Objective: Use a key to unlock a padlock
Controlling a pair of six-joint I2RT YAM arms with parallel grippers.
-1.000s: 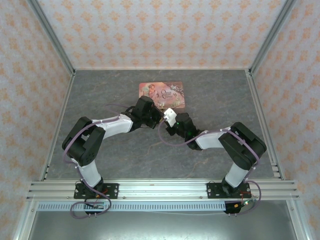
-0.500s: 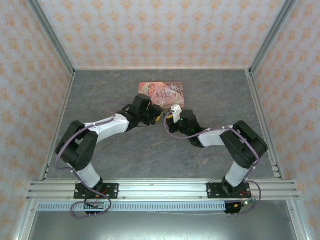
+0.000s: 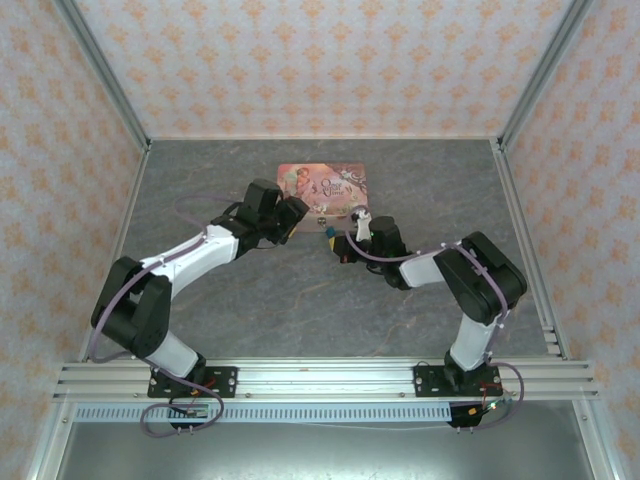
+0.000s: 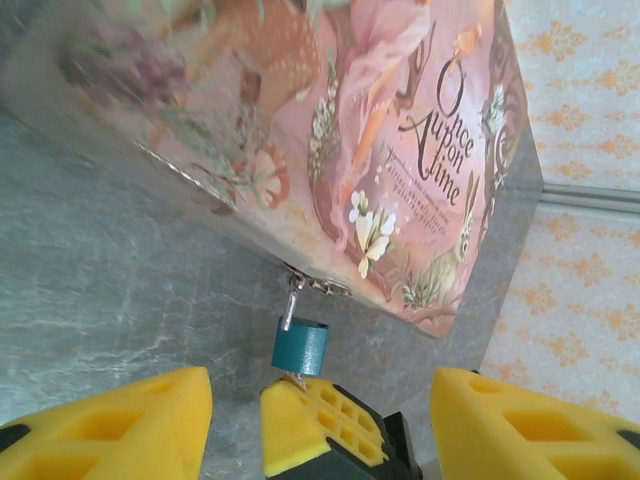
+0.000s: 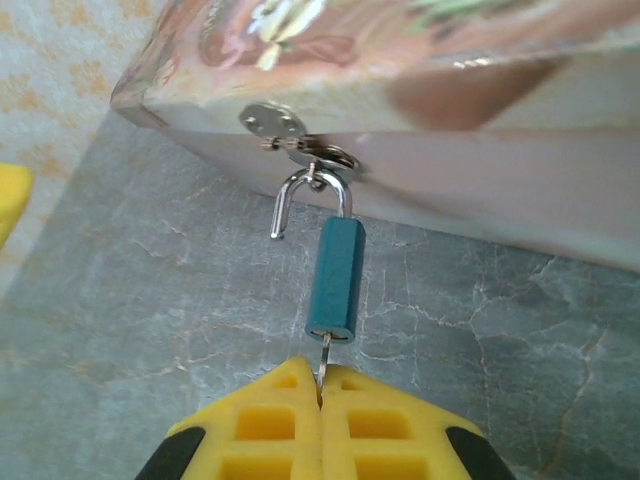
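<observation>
- Top external view: both arms reached toward the near edge of the box (image 3: 322, 188), which lay at the far middle of the table (image 3: 250, 300). The left gripper (image 3: 291, 213) was by the box's near left corner, and the right arm came in from the right.
- Right wrist view: the right gripper (image 5: 320, 385) had its fingers pressed together on the key (image 5: 324, 355), whose blade sat in the near end of the padlock (image 5: 335, 275).
- The padlock was at the clasp (image 5: 300, 140) on the box's near side. Its shackle (image 5: 310, 195) passed through the clasp ring, with one leg free of the body. The padlock was clear of the table.
- Left wrist view: the left gripper's fingers (image 4: 110, 425) stood wide apart and gripped nothing. The padlock was just beyond them, and a finger of the right gripper showed between them.
</observation>
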